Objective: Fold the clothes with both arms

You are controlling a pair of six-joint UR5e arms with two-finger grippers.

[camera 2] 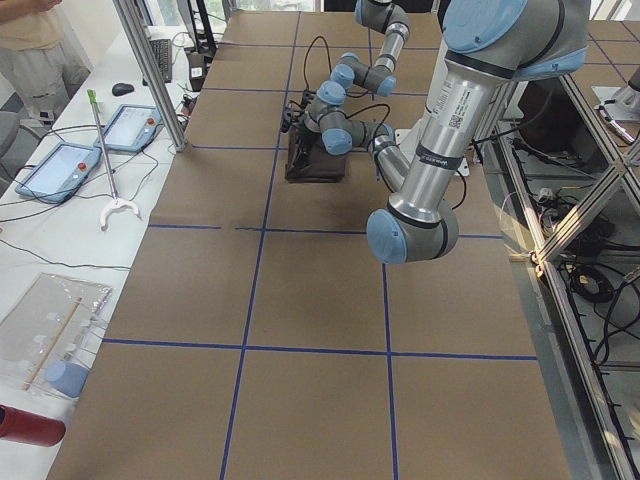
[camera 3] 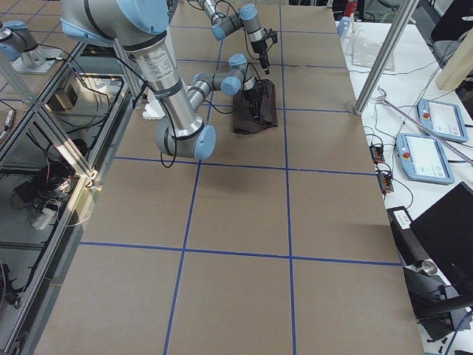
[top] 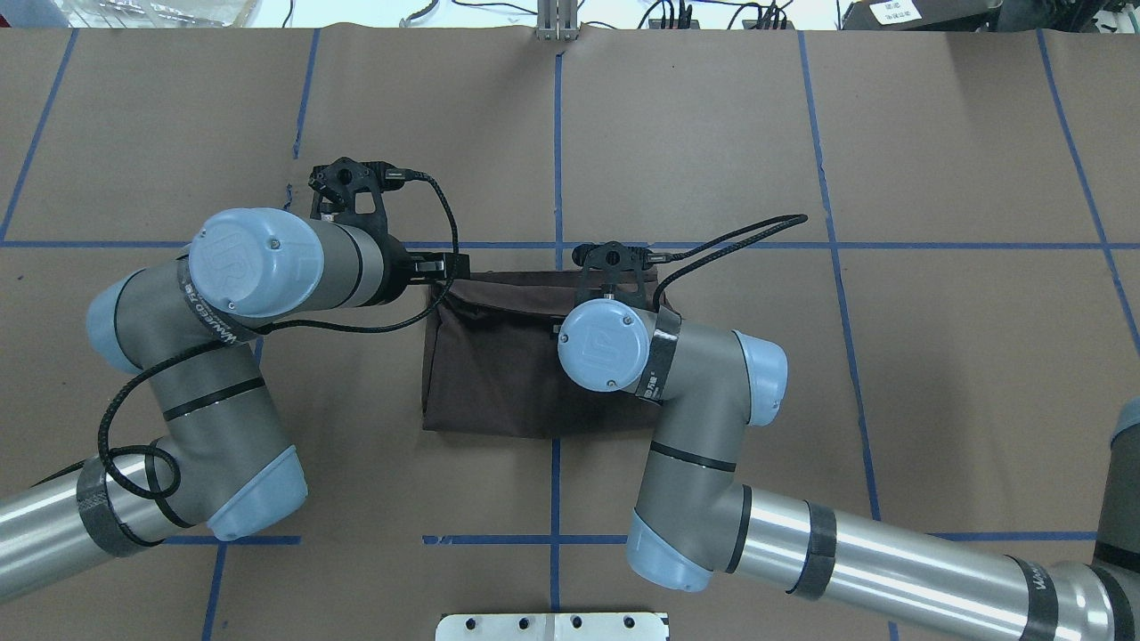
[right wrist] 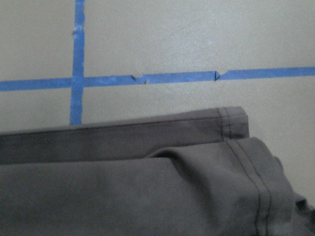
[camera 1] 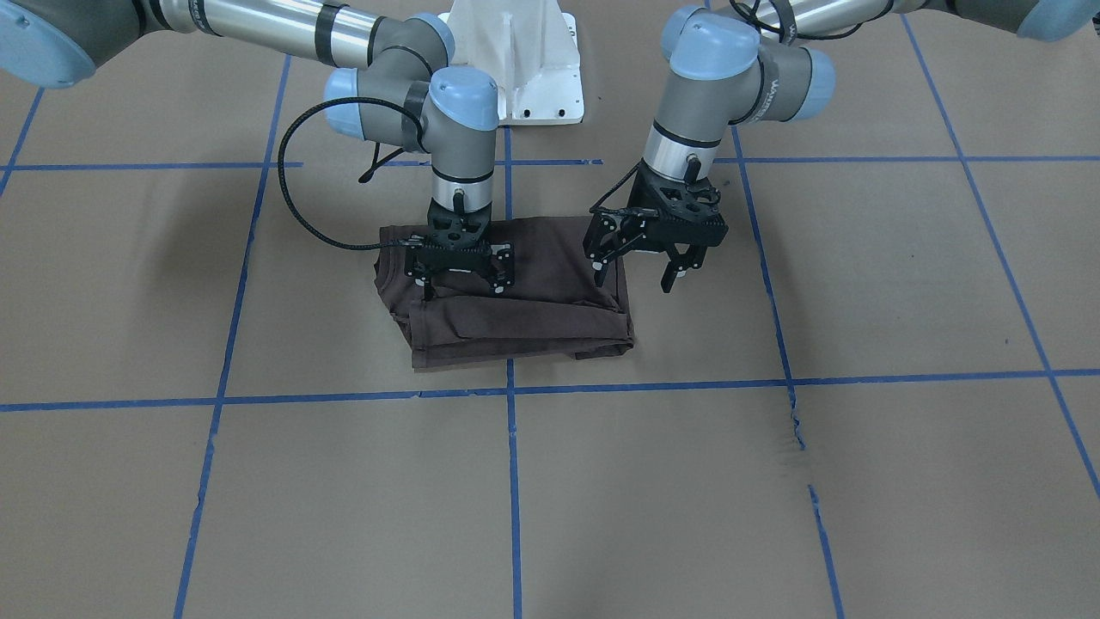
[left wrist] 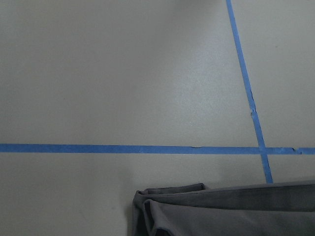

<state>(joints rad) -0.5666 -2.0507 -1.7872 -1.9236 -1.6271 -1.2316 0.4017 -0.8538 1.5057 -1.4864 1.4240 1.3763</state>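
Folded T-shirt (camera 1: pixel 524 318), both sets of jaws spread wide and empty.
The left gripper (camera 1: pixel 633 279) straddles the T-shirt's left edge, one finger over cloth and one over bare paper. The right gripper (camera 1: pixel 462 291) hangs low over its right half. The T-shirt lies mid-worktop (camera 1: pixel 773 499), which is brown paper gridded with blue tape (camera 1: pixel 513 481). Tablets (camera 2: pixel 55 170) sit on a side table (camera 2: pixel 30 240).

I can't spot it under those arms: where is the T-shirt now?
In the front-facing view the folded T-shirt lies mid-table across a blue tape line, the right gripper above it and the left gripper at its edge.
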